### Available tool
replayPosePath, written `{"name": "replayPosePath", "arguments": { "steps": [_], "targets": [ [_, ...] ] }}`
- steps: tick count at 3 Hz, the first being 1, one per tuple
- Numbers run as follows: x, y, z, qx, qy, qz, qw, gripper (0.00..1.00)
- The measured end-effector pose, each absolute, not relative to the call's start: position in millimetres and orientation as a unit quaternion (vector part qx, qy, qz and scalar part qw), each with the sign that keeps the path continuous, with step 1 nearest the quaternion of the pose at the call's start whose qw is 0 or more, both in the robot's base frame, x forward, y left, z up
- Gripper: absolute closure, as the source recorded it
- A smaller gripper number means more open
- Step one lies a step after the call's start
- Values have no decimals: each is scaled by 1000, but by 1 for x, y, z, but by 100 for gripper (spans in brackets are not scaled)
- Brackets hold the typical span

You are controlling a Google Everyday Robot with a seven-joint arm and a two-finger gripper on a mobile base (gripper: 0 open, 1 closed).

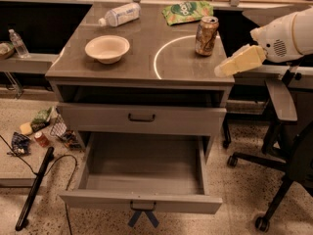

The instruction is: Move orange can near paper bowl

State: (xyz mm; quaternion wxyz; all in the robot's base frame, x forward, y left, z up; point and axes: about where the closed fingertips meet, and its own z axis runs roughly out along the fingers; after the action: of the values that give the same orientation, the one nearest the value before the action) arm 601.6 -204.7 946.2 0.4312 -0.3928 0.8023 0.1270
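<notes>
Bare tabletop (186,62) separates gripper (224,69), at right edge, from orange can (206,35).

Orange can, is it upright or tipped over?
Upright: the orange can stands with its silver top up. The claw hovers right of it.

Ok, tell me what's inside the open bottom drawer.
The open drawer shows only bare grey floor. Its rear part, under the shut drawer, is hidden. The pincer hovers at the table's right edge, near the orange can.

Pale-yellow gripper (221,71) at right edge of grey table (122,68); orange-gold can (206,35) beyond it; cream bowl (107,48) farther left.
</notes>
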Motion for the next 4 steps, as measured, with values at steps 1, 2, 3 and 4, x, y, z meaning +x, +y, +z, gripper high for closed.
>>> {"name": "replayPosePath", "arguments": {
  "steps": [1,2,3,4],
  "targets": [
    [602,-205,946,-393,802,127,431,0],
    [640,-197,937,-379,801,137,443,0],
    [690,-193,925,-354,804,147,455,0],
    [743,-198,896,-326,810,145,466,0]
  ]
}}
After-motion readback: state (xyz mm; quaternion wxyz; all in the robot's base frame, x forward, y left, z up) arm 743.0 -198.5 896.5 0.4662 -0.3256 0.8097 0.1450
